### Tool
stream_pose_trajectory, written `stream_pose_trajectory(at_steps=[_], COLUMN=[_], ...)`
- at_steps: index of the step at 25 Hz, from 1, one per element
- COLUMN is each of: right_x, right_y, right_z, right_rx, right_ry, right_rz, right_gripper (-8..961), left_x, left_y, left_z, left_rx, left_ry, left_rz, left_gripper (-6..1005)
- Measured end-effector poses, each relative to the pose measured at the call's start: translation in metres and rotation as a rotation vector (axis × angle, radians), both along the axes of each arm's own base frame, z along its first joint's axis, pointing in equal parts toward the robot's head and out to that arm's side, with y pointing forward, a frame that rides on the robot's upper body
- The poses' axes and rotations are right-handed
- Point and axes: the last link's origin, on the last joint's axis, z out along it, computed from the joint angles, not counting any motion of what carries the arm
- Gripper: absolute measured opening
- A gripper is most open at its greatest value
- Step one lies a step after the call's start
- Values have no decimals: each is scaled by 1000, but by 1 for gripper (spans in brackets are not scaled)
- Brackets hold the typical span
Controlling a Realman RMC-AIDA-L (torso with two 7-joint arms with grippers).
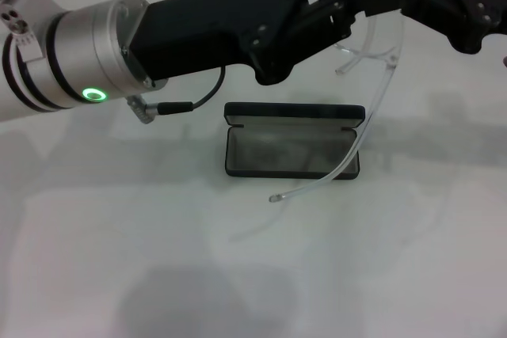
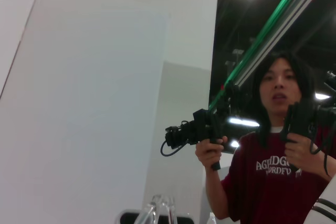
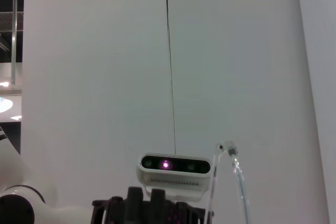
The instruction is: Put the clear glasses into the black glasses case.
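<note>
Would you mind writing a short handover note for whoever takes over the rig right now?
Both grippers are raised together above the table, behind the case: left gripper, right gripper. The clear glasses hang in the air between them, one arm dangling down in front of the black glasses case.
The case lies open on the table with nothing in it.
Done: glasses lifted.
Left: lower them into the case. Which gripper holds them is unclear.

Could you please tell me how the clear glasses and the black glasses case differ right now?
The glasses are see-through and hang in the air, held up between both arms; the case is solid black and lies on the table. The glasses have long thin curved arms; the case is a boxy, open shell. One arm of the glasses crosses the case.
</note>
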Motion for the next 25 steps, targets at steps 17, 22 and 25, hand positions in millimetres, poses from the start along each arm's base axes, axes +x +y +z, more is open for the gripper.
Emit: stream_pose_trajectory(at_steps=[17,22,25], right_x=[-1,-1,-1], right_y=[-2,-1,-1], right_z=[-3,-3,-3], right_rx=[-12,-9,-8], right_ry=[2,2,2], right_rz=[10,12,12], right_gripper=[73,72,72], left_x=[0,-1,-1], left_y=[6,9,10], left_z=[0,-1,-1], left_rx=[57,66,71], left_ry=[-14,-14,-18], left_rz=[35,53,65], left_gripper=[87,86,86])
